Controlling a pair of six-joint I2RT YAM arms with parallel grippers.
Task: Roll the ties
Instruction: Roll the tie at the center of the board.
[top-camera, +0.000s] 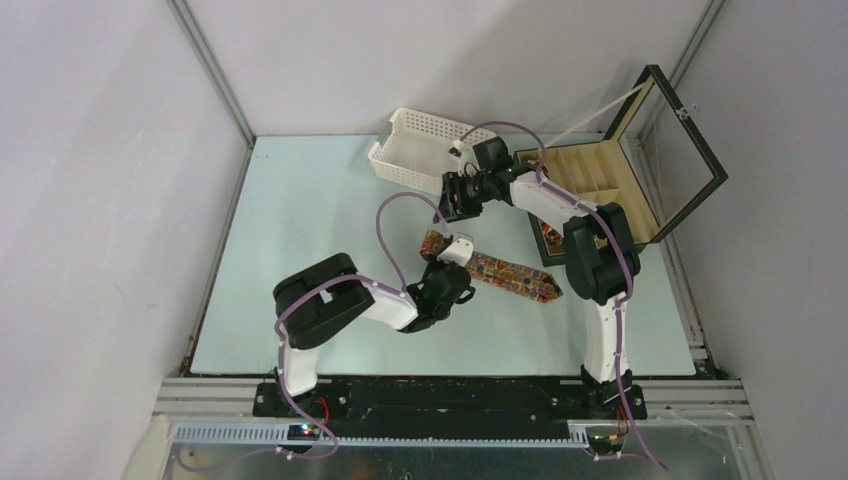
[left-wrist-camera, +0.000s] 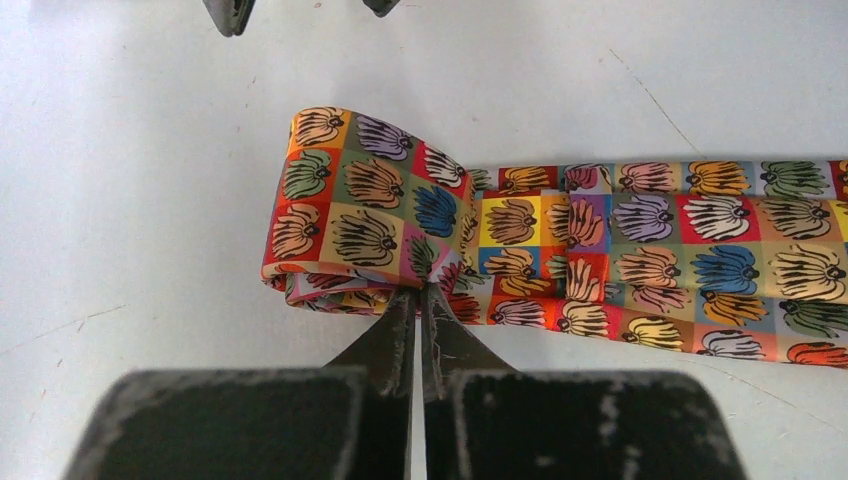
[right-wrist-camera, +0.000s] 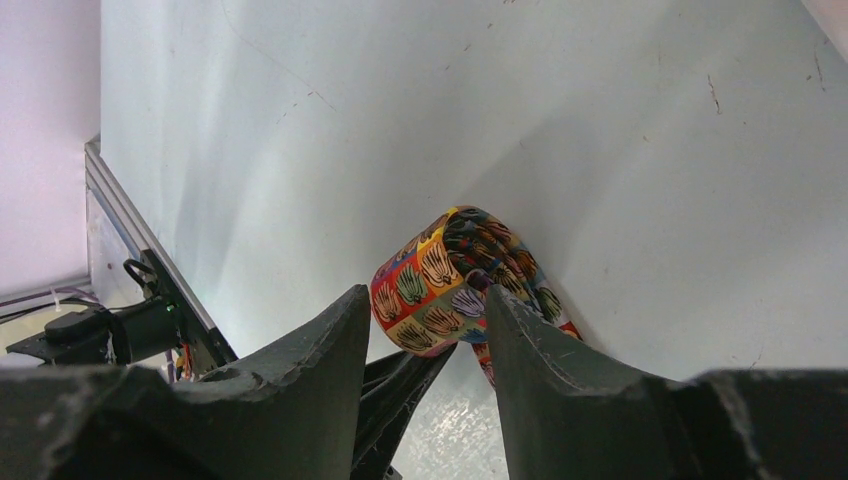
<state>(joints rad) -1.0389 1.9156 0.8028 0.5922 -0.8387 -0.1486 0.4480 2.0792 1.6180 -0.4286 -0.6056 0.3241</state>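
Note:
One tie (top-camera: 505, 272) lies flat on the pale table, running right from a rolled end (top-camera: 432, 240). In the left wrist view the tie (left-wrist-camera: 640, 250) has a busy pattern of coloured squares, and its coil (left-wrist-camera: 350, 205) sits at the left. My left gripper (left-wrist-camera: 420, 295) is shut, its tips pinching the tie's near edge just beside the coil. My right gripper (right-wrist-camera: 425, 295) is open and hangs just short of the coil (right-wrist-camera: 430, 275) without touching it. From above, the left gripper (top-camera: 443, 258) and the right gripper (top-camera: 448, 208) face each other across the coil.
A white perforated basket (top-camera: 420, 150) stands at the back, close behind the right wrist. A black compartmented box (top-camera: 600, 180) with its glass lid (top-camera: 690, 140) raised stands at the back right. The table's frame rail (right-wrist-camera: 120, 230) shows at the left.

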